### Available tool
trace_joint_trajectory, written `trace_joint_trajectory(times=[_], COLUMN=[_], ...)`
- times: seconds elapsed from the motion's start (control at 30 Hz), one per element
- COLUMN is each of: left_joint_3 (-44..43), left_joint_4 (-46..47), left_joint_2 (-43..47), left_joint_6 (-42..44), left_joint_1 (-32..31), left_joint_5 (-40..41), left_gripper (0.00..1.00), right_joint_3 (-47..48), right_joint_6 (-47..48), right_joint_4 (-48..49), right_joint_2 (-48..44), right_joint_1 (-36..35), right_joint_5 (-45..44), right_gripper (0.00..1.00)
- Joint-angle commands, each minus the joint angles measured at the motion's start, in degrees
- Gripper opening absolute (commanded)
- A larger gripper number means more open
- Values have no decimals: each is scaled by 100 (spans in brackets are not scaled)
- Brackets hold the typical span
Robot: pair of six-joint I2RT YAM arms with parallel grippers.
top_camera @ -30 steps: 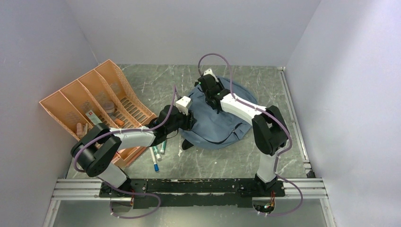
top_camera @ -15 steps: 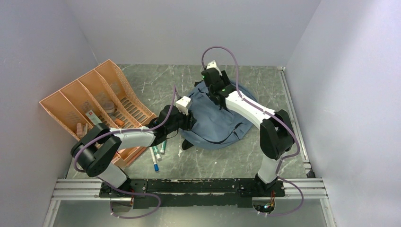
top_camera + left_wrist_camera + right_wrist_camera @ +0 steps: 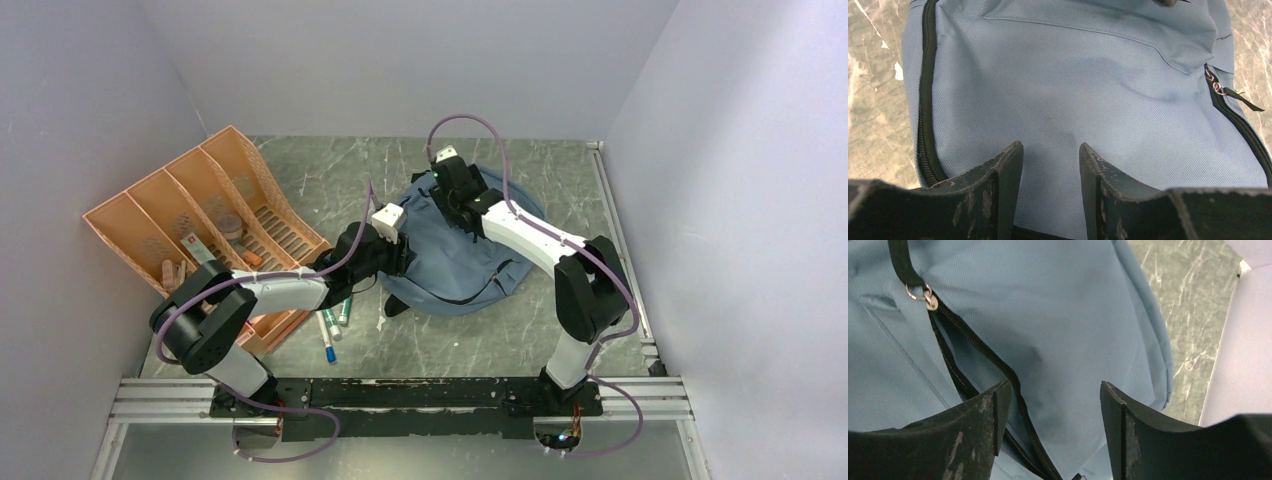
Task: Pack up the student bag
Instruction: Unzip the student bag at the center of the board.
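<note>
A grey-blue student bag (image 3: 462, 250) lies mid-table, right of an orange tray (image 3: 200, 235). The left gripper (image 3: 1050, 187) sits at its near-left edge, jaws apart above fabric. The right gripper (image 3: 1053, 427) hovers over its far side, jaws spread, holding nothing.

Matt woven cloth student bag (image 3: 1088, 90), scuffed black fingers (image 3: 1008, 175), perforated orange plastic tray (image 3: 190, 220), veined stone-look table (image 3: 330, 170).

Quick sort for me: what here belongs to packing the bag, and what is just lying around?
Part of the job:
student bag
left gripper, over the bag
right gripper, over the bag's zipper

Lying about:
markers on the table
orange tray with small items inside
</note>
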State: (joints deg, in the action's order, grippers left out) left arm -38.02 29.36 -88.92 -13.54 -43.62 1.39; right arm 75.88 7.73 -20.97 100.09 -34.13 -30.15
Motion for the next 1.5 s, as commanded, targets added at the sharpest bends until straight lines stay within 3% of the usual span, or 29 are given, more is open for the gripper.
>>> trace_joint_trajectory(times=[0.0, 0.3, 0.53, 0.83, 0.93, 1.17, 1.47], left_joint_3=[5, 4, 65, 101, 89, 101, 163], left_joint_4=[181, 151, 134, 174, 168, 183, 232], left_joint_2=[64, 101, 163, 165, 165, 165, 169], left_joint_6=[-50, -52, -61, -109, -109, -116, -149], left_joint_1=[-29, -26, -29, -24, -25, -32, -25], left_joint_5=[20, 43, 47, 34, 30, 36, 31], left_gripper=[50, 50, 50, 50, 50, 50, 50], right_joint_3=[-203, -116, 46, -12, -16, -98, -313], right_joint_6=[31, 291, 521, 692, 713, 780, 861], right_joint_4=[-38, -178, -208, 421, 647, 807, 228], right_joint_2=[-50, 335, 856, 565, 273, -321, 42], right_joint_1=[10, 7, 6, 4, -33, -94, -304], right_joint_5=[101, 185, -1167, -2475, -2402, -1247, -1111], right_gripper=[71, 83, 84, 84, 83, 76, 78])
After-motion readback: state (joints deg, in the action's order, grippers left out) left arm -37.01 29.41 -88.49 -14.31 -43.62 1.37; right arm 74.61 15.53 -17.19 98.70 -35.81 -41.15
